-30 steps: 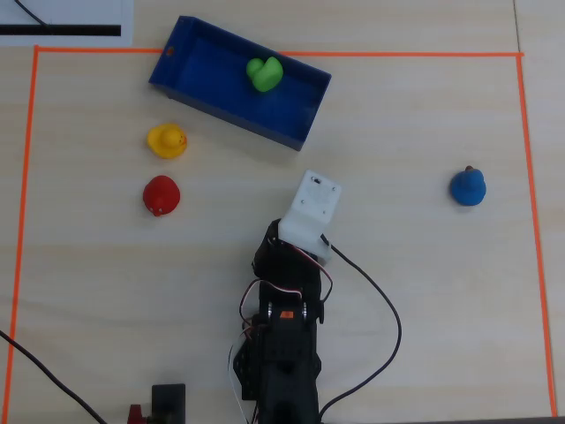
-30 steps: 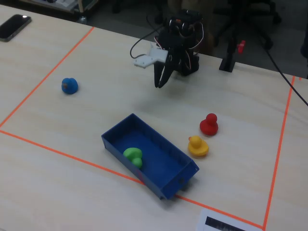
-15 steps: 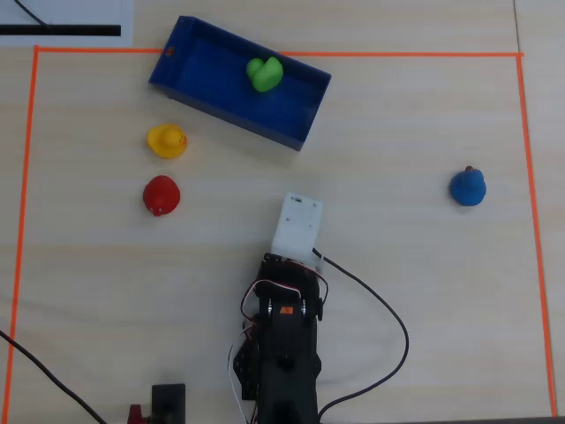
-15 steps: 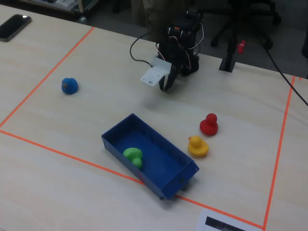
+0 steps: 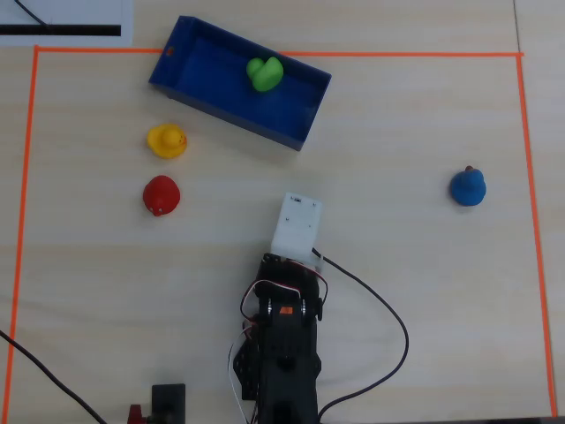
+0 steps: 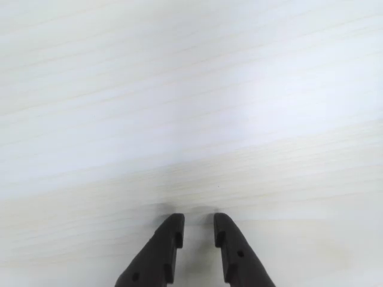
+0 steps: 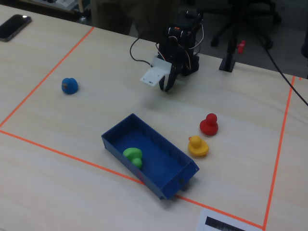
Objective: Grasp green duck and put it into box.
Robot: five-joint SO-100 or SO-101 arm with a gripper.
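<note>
Four ducks, a box and an arm on a taped-off surface (image 5: 415,300).

In the overhead view, the box (image 5: 190,84) lies at an angle at the top, left of centre, with its upper edge across the tape (image 5: 527,132) outline. The first duck (image 5: 264,72) sits inside it, near the middle. The second duck (image 5: 166,140) stands outside, just below the box's left end, with the third duck (image 5: 161,194) near it, lower down. The fourth duck (image 5: 468,186) stands well apart on the right, near the tape. The arm (image 5: 282,344) rises from bottom centre, and its tool (image 6: 198,222) hangs over bare surface between base and box.
</note>
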